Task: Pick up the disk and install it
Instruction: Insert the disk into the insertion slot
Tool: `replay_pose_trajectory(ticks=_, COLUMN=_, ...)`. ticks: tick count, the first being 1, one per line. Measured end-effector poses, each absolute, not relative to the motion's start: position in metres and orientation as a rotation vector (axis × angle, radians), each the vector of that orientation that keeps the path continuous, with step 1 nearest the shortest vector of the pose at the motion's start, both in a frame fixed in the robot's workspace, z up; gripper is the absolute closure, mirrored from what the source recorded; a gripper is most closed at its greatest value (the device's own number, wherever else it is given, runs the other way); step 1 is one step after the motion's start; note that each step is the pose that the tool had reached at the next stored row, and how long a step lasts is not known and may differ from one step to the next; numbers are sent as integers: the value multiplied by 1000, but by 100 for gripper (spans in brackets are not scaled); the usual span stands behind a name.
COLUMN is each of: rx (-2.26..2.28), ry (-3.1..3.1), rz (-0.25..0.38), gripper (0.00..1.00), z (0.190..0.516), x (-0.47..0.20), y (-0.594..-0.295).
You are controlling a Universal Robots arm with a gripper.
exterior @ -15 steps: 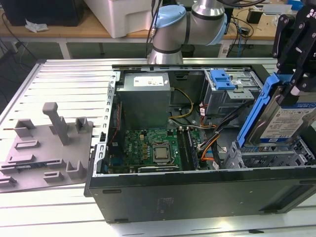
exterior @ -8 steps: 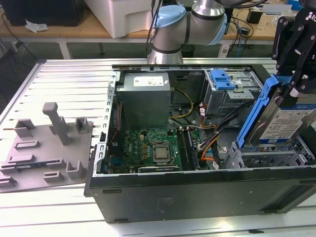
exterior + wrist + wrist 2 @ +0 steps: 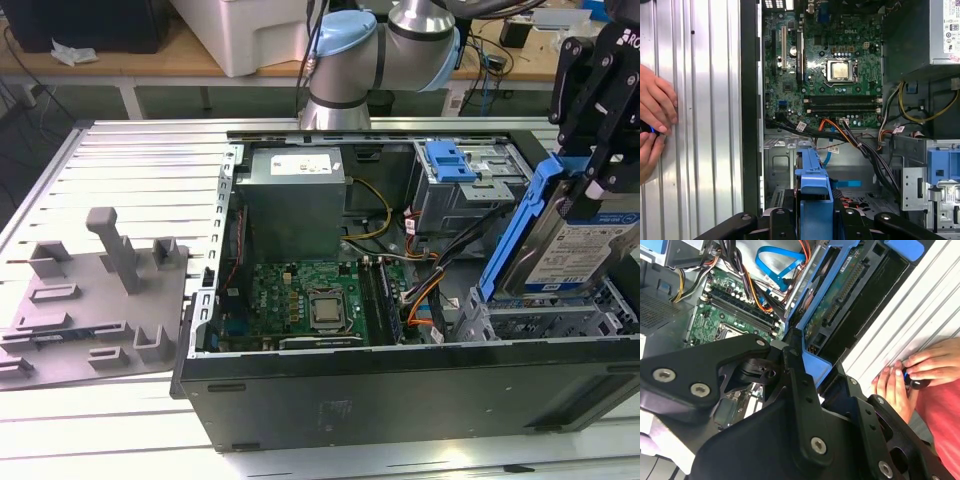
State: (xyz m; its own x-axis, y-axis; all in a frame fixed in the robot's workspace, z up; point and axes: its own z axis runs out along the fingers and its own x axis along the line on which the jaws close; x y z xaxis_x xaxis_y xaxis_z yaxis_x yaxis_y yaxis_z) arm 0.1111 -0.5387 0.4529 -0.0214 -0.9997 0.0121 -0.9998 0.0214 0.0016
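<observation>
The black gripper is closed on the flat silver disk with blue plastic rails, which is tilted. The disk hangs above the grey metal bay at the exterior view's right.

A ribbed metal table bears an open computer case, a grey fixture plate beside it.

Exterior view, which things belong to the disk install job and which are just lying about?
In the job: the disk, held by the gripper; the open computer case; the grey drive cage below the disk.
Lying about: the grey fixture plate at the exterior view's left; the white box at the back.
</observation>
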Motion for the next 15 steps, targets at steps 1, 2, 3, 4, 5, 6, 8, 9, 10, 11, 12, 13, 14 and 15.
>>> replay_pose_trajectory(ticks=1, rx=2191, ry=-2238, rz=11, gripper=64, z=453, x=111, y=-539)
replay_pose_trajectory(ticks=2, rx=2191, ry=-2238, rz=11, gripper=64, z=452, x=111, y=-539)
replay_pose_trajectory(ticks=3, rx=2191, ry=-2238, rz=11, gripper=64, z=452, x=111, y=-539)
replay_pose_trajectory(ticks=4, rx=2191, ry=-2238, rz=11, gripper=64, z=451, x=111, y=-539)
replay_pose_trajectory(ticks=5, rx=2191, ry=-2238, rz=11, gripper=64, z=451, x=111, y=-539)
replay_pose_trajectory(ticks=6, rx=2191, ry=-2238, rz=11, gripper=64, z=450, x=111, y=-539)
replay_pose_trajectory(ticks=8, rx=2191, ry=-2238, rz=11, gripper=64, z=450, x=111, y=-539)
replay_pose_trajectory(ticks=9, rx=2191, ry=-2238, rz=11, gripper=64, z=449, x=111, y=-539)
replay_pose_trajectory(ticks=10, rx=2191, ry=-2238, rz=11, gripper=64, z=449, x=111, y=-539)
replay_pose_trajectory(ticks=11, rx=2191, ry=-2238, rz=11, gripper=64, z=448, x=111, y=-539)
replay_pose_trajectory(ticks=12, rx=2191, ry=-2238, rz=11, gripper=64, z=448, x=111, y=-539)
replay_pose_trajectory(ticks=13, rx=2191, ry=-2238, rz=11, gripper=64, z=447, x=111, y=-539)
replay_pose_trajectory(ticks=14, rx=2191, ry=-2238, rz=12, gripper=64, z=447, x=111, y=-539)
replay_pose_trajectory(ticks=15, rx=2191, ry=-2238, rz=12, gripper=64, z=446, x=111, y=-539)
